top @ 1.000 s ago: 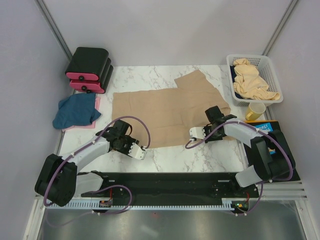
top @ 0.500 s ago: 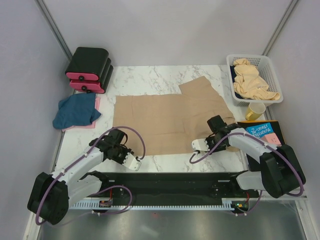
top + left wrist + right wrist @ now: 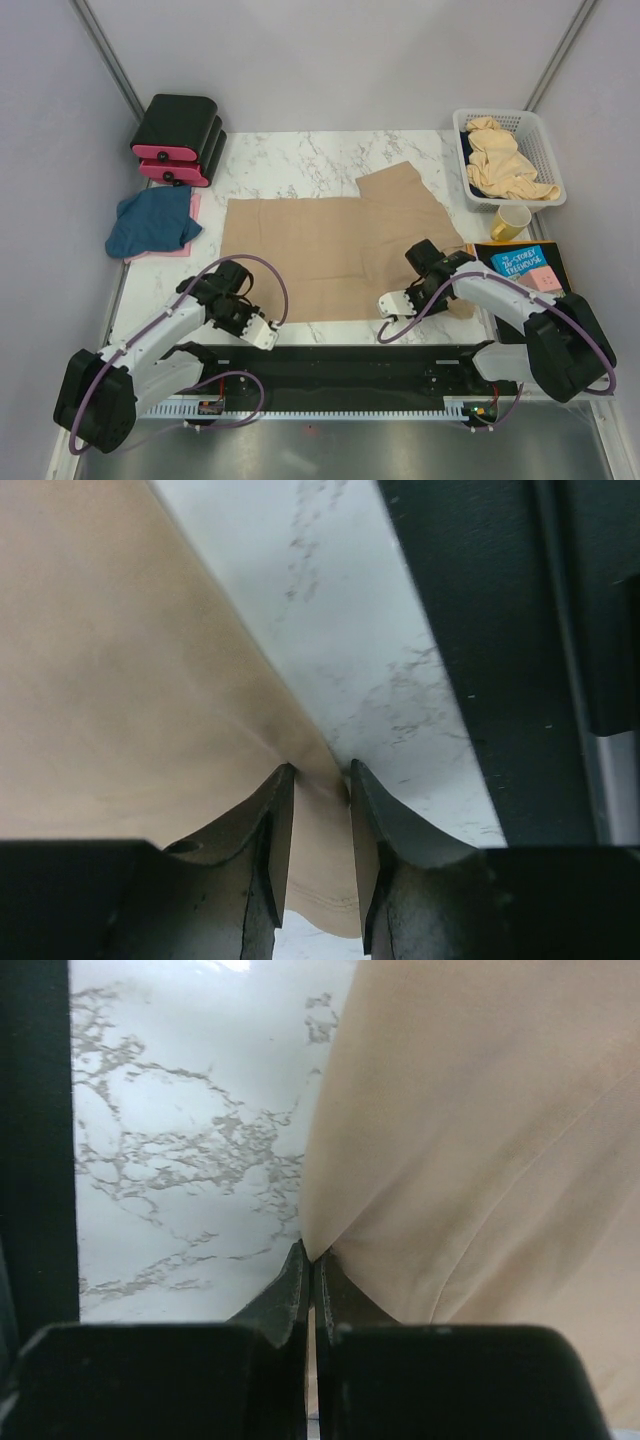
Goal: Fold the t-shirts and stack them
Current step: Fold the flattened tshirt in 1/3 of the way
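A tan t-shirt [image 3: 330, 250] lies spread flat on the marble table, one sleeve pointing to the far right. My left gripper [image 3: 262, 330] is partly open at its near left corner; in the left wrist view the cloth [image 3: 150, 660] lies between the parted fingers [image 3: 275, 830] of that gripper [image 3: 318, 785]. My right gripper [image 3: 392, 303] is shut on the near right edge; in the right wrist view its tips [image 3: 311, 1255] pinch the cloth [image 3: 480, 1140]. A dark blue t-shirt [image 3: 152, 222] lies crumpled on a pink one [image 3: 195, 208] at the left.
A white mesh basket [image 3: 500, 113] at the far right holds more tan shirts [image 3: 505, 160]. A yellow cup [image 3: 512, 222] and a blue book [image 3: 520, 265] lie at the right edge. Black-and-pink boxes [image 3: 178, 138] stand at the far left. The black base rail runs along the near edge.
Both grippers have moved toward the near edge, dragging the tan shirt's near edge with them. The shirt now lies flatter and closer to the arms.
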### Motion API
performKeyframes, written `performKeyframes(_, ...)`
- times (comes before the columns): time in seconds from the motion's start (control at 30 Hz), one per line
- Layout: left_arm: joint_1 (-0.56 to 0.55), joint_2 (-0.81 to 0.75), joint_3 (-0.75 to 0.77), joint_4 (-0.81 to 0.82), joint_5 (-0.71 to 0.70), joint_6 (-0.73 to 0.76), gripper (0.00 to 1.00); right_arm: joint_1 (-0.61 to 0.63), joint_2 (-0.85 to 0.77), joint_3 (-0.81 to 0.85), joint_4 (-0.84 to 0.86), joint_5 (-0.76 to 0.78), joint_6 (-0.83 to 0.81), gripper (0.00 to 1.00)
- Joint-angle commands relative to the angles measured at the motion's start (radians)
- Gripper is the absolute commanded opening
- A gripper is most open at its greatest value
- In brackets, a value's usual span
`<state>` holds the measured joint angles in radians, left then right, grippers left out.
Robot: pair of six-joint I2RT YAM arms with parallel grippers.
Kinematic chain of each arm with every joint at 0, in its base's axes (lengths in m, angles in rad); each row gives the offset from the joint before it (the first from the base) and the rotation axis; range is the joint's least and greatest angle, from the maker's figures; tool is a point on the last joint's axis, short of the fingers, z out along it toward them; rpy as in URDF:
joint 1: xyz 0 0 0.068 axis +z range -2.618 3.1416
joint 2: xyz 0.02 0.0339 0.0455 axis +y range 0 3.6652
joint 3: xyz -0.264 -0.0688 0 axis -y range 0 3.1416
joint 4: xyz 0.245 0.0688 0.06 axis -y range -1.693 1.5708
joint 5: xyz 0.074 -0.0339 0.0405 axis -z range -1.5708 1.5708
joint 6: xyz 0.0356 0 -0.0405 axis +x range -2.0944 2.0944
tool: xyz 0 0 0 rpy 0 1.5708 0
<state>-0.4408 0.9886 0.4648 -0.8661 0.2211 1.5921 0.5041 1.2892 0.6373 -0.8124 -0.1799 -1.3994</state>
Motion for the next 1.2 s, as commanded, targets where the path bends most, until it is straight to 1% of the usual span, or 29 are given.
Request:
performKeyframes(0.0, -0.016, -0.047, 0.008, -0.162, 0.096, 0.032, 0.36, 0.014, -0.025, -0.011, -0.087, -0.079, -0.006, 0.00)
performKeyframes(0.07, -0.019, -0.059, 0.002, -0.180, 0.098, 0.034, 0.37, 0.017, -0.036, -0.017, -0.091, -0.084, -0.009, 0.00)
performKeyframes(0.1, -0.019, -0.068, -0.005, -0.183, 0.098, 0.037, 0.38, 0.019, -0.037, -0.018, -0.094, -0.085, -0.009, 0.03)
performKeyframes(0.13, -0.019, -0.071, -0.005, -0.188, 0.098, 0.037, 0.43, 0.025, -0.037, -0.018, -0.097, -0.089, -0.009, 0.07)
performKeyframes(0.17, -0.019, -0.076, -0.008, -0.183, 0.096, 0.037, 0.47, 0.025, -0.042, -0.018, -0.106, -0.092, -0.009, 0.14)
performKeyframes(0.2, -0.019, -0.076, -0.009, -0.185, 0.095, 0.037, 0.53, 0.028, -0.044, -0.016, -0.108, -0.095, -0.010, 0.32)
performKeyframes(0.23, -0.019, -0.079, -0.009, -0.185, 0.095, 0.037, 0.70, 0.030, -0.047, -0.014, -0.111, -0.095, -0.012, 0.41)
performKeyframes(0.27, -0.019, -0.079, -0.006, -0.182, 0.096, 0.028, 0.76, 0.031, -0.048, -0.011, -0.128, -0.101, -0.029, 0.48)
performKeyframes(0.3, -0.019, -0.079, -0.003, -0.179, 0.096, 0.025, 0.82, 0.030, -0.050, -0.008, -0.136, -0.099, -0.035, 0.59)
performKeyframes(0.33, -0.019, -0.076, 0.000, -0.180, 0.095, 0.022, 0.93, 0.030, -0.051, 0.001, -0.149, -0.101, -0.038, 0.63)
performKeyframes(0.37, -0.019, -0.076, 0.005, -0.182, 0.093, 0.017, 0.98, 0.030, -0.053, 0.008, -0.160, -0.102, -0.044, 0.67)
performKeyframes(0.4, -0.019, -0.076, 0.008, -0.180, 0.083, 0.016, 1.00, 0.028, -0.053, 0.016, -0.171, -0.104, -0.049, 0.70)
performKeyframes(0.53, -0.019, -0.071, 0.044, -0.186, 0.064, 0.006, 1.00, 0.030, -0.057, 0.094, -0.246, -0.107, -0.047, 0.71)
performKeyframes(0.7, -0.001, -0.039, 0.198, -0.180, 0.101, -0.064, 1.00, 0.021, -0.077, 0.185, -0.263, -0.102, 0.003, 0.71)
performKeyframes(0.73, 0.004, -0.033, 0.224, -0.162, 0.106, -0.081, 1.00, 0.017, -0.079, 0.218, -0.255, -0.107, 0.011, 0.72)
performKeyframes(0.8, 0.014, 0.002, 0.291, -0.117, 0.115, -0.161, 1.00, 0.005, -0.068, 0.274, -0.231, -0.112, 0.054, 0.71)
performKeyframes(0.87, 0.028, 0.031, 0.348, -0.041, 0.107, -0.217, 1.00, -0.018, -0.035, 0.312, -0.167, -0.116, 0.147, 0.71)
performKeyframes(0.9, 0.034, 0.066, 0.365, 0.002, 0.101, -0.243, 1.00, -0.028, -0.019, 0.355, -0.144, -0.122, 0.178, 0.70)
performKeyframes(0.93, 0.040, 0.087, 0.380, 0.092, 0.093, -0.271, 1.00, -0.041, 0.019, 0.373, -0.098, -0.119, 0.250, 0.70)
performKeyframes(0.97, 0.060, 0.110, 0.418, 0.145, 0.080, -0.343, 1.00, -0.059, 0.041, 0.396, -0.065, -0.113, 0.298, 0.70)
performKeyframes(1.0, 0.069, 0.183, 0.443, 0.183, 0.066, -0.384, 1.00, -0.071, 0.092, 0.456, -0.047, -0.118, 0.328, 0.70)
performKeyframes(1.03, 0.079, 0.223, 0.474, 0.237, 0.058, -0.429, 1.00, -0.082, 0.120, 0.490, -0.021, -0.119, 0.358, 0.70)
performKeyframes(1.07, 0.105, 0.281, 0.554, 0.249, 0.040, -0.522, 1.00, -0.100, 0.149, 0.525, -0.001, -0.100, 0.429, 0.71)
performKeyframes(1.1, 0.119, 0.332, 0.604, 0.256, 0.035, -0.578, 1.00, -0.111, 0.182, 0.611, 0.013, -0.101, 0.466, 0.71)
performKeyframes(1.13, 0.134, 0.445, 0.661, 0.259, 0.041, -0.634, 1.00, -0.125, 0.249, 0.663, 0.036, -0.099, 0.496, 0.71)
performKeyframes(1.17, 0.166, 0.494, 0.778, 0.256, 0.064, -0.750, 1.00, -0.150, 0.283, 0.712, 0.051, -0.090, 0.570, 0.72)
